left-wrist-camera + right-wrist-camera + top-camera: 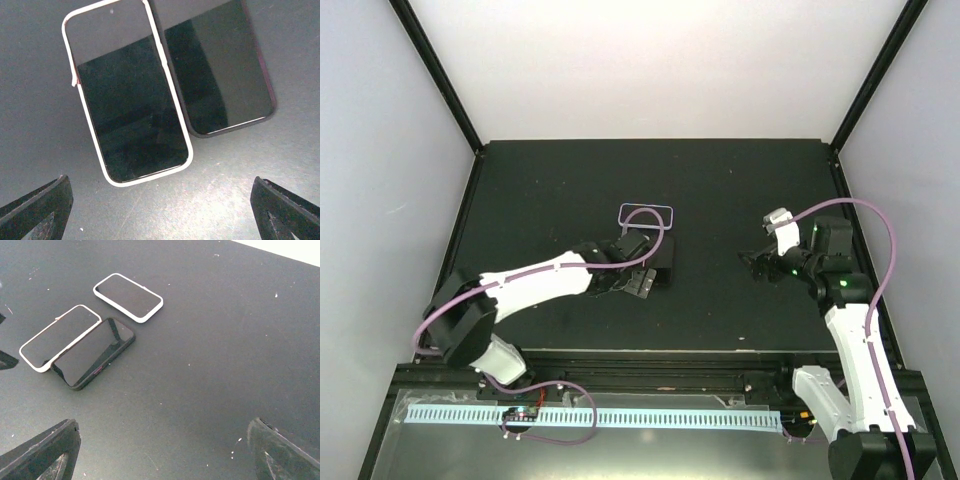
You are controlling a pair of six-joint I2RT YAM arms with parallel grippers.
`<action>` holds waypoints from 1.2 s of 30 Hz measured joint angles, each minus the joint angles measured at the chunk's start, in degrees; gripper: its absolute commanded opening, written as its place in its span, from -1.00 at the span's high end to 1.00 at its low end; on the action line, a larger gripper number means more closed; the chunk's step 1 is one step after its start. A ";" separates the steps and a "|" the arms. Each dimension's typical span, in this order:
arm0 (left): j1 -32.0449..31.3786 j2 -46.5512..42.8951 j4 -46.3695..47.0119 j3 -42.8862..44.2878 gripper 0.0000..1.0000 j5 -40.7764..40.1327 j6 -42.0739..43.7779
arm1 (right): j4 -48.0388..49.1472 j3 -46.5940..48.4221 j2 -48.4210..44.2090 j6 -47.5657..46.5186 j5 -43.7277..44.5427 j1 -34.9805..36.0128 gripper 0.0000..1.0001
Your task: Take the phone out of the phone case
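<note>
A phone in a white-rimmed case point(130, 110) lies flat on the black table, with a phone in a dark-rimmed case lying against its right side. Both also show in the right wrist view, the white-cased phone point(59, 336) and the black phone point(94, 359). My left gripper point(160, 220) hovers above their near ends, open and empty, its fingers point(35, 210) spread wide. In the top view the left gripper point(642, 272) covers most of the pair. My right gripper point(757, 262) is open and empty, well to the right, facing them over bare table point(165, 455).
A second white-rimmed case point(645, 215) lies just beyond the pair, also seen in the right wrist view point(128, 297); I cannot tell whether it holds a phone. White walls with black posts point(435, 70) close in the table point(550, 180).
</note>
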 measured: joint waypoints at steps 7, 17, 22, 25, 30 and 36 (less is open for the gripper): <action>0.00 8.90 -1.03 2.05 -0.98 -1.09 -0.13 | 0.09 0.00 1.55 -1.11 0.02 0.00 -0.83; 1.11 16.70 -1.27 5.60 -0.98 -1.75 -0.13 | 0.07 0.00 0.96 -2.25 -0.55 0.00 -0.82; 2.40 18.82 -1.25 6.12 -0.98 -2.19 -0.15 | 0.04 0.00 0.57 -2.27 -0.57 0.00 -0.82; 3.28 18.82 -1.25 6.10 -0.98 -2.16 -0.17 | 0.04 0.00 0.20 -2.29 -0.57 0.00 -0.83; 6.82 17.84 0.46 4.33 -0.98 -1.77 -0.15 | 0.02 0.00 -0.02 -2.45 -0.81 0.00 -0.83; 11.34 16.33 3.10 1.95 -0.98 -0.87 0.07 | 0.02 -0.02 0.07 -2.45 -1.18 0.00 -0.83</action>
